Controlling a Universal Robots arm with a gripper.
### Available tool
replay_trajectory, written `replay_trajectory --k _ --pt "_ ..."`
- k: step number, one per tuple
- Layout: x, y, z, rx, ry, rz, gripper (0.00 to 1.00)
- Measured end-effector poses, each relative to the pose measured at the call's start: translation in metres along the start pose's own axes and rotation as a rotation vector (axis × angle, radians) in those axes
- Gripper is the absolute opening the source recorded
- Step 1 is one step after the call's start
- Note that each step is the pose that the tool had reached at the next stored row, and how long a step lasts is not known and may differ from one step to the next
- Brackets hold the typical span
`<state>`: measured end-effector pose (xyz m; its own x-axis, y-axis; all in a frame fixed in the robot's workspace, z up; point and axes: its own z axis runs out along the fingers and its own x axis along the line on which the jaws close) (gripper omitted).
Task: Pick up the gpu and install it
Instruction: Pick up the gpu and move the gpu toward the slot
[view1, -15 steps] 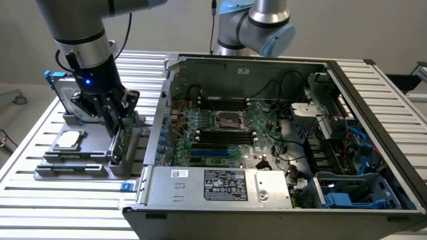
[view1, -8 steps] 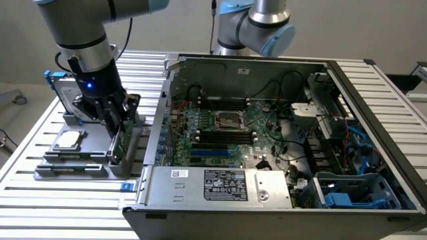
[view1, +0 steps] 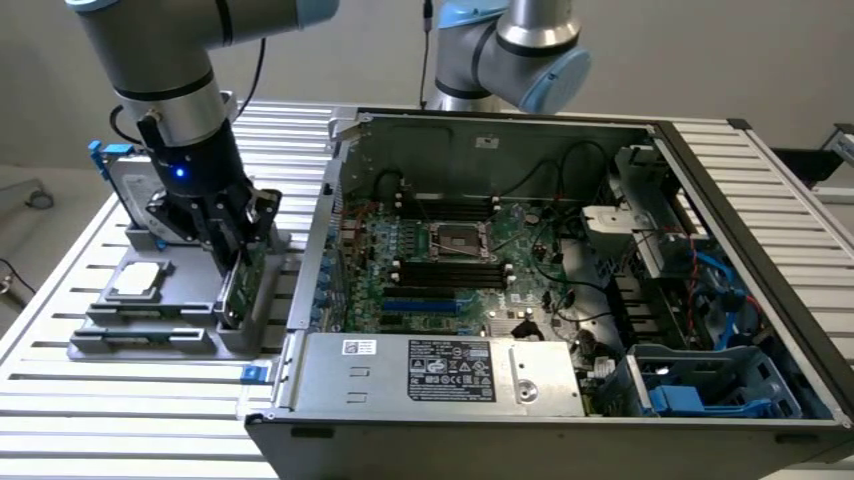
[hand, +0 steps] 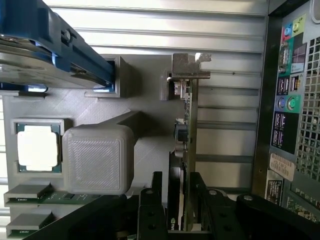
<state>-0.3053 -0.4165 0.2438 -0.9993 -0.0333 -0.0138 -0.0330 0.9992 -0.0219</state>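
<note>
Item: gpu, thin green card with a black shroud, standing on edge in a slot of the grey fixture tray. The tray lies just beside the open computer case, on the exterior view's left of it, with the card on the tray's case-side edge. Gripper is set down over the card's upper edge; whether it clamps the card cannot be told. Farther from the case on the same tray: processor chip lying flat, and hard drive in a blue frame standing upright. Inside the case: green motherboard. In the wrist view, the gpu runs edge-on away from the gripper.
</note>
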Motion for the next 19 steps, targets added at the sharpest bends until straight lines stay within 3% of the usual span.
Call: replay_trajectory --k 4,5,7,19 --pt "-0.0001 0.0 0.0002 0.0001 -0.0002 0.0 0.34" --pt "-0.0001 0.0 0.0002 0.0001 0.0 0.0 0.28" --pt "-0.0002 0.0 0.0003 0.0001 0.0 0.0 0.26" --pt "-0.0002 0.0 -0.0006 -0.0012 -0.0006 0.0 0.26"
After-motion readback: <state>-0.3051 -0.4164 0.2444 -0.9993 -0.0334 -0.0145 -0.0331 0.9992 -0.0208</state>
